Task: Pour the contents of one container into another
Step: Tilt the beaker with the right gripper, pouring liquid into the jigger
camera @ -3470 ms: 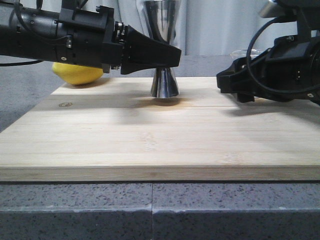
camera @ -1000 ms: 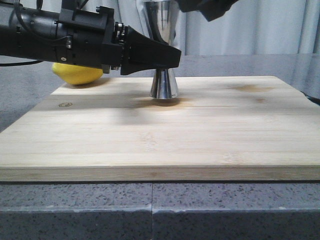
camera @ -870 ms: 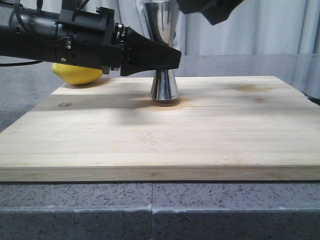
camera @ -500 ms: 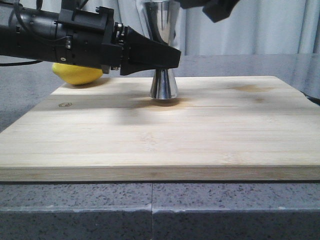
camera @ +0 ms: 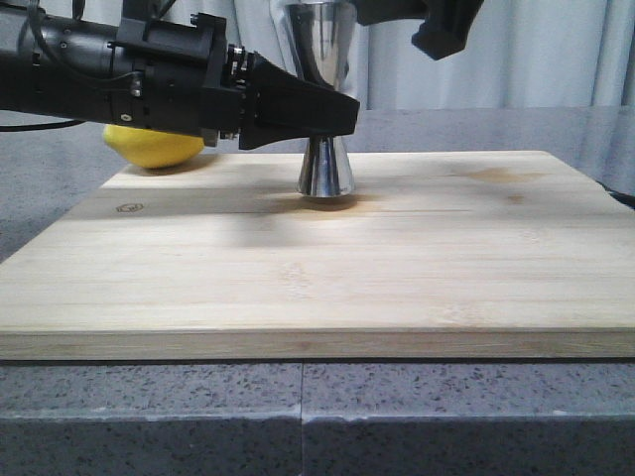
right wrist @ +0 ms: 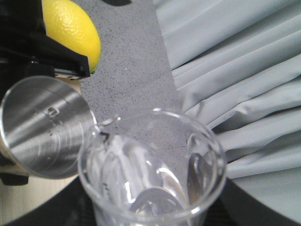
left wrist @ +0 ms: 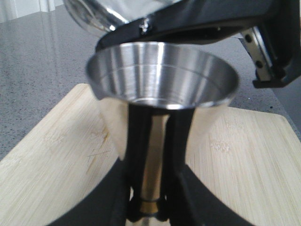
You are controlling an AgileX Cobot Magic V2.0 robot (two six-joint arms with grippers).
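Observation:
The steel jigger (camera: 325, 169) stands upright on the wooden board (camera: 327, 288), toward its far side. My left gripper (camera: 342, 114) is shut on its narrow waist, where the gold band (left wrist: 150, 205) shows between the black fingers (left wrist: 175, 188). The jigger's open cup (left wrist: 162, 75) faces up. My right gripper (camera: 442, 25) hangs above and just right of the jigger, mostly out of the front view. It is shut on the clear glass beaker (right wrist: 150, 169), which is tilted. The beaker's spout (right wrist: 101, 125) lies over the jigger's rim (right wrist: 42, 127). I cannot tell whether liquid flows.
A yellow lemon (camera: 154, 147) lies off the board's far left corner, behind my left arm (camera: 109, 74). The board rests on a speckled grey counter (camera: 317, 416). A grey curtain (camera: 526, 50) hangs behind.
3.5 s ago my right gripper sat low at the board's right side; it is now raised above the jigger. Over the last second it has shifted slightly right. My left gripper and the jigger stayed still.

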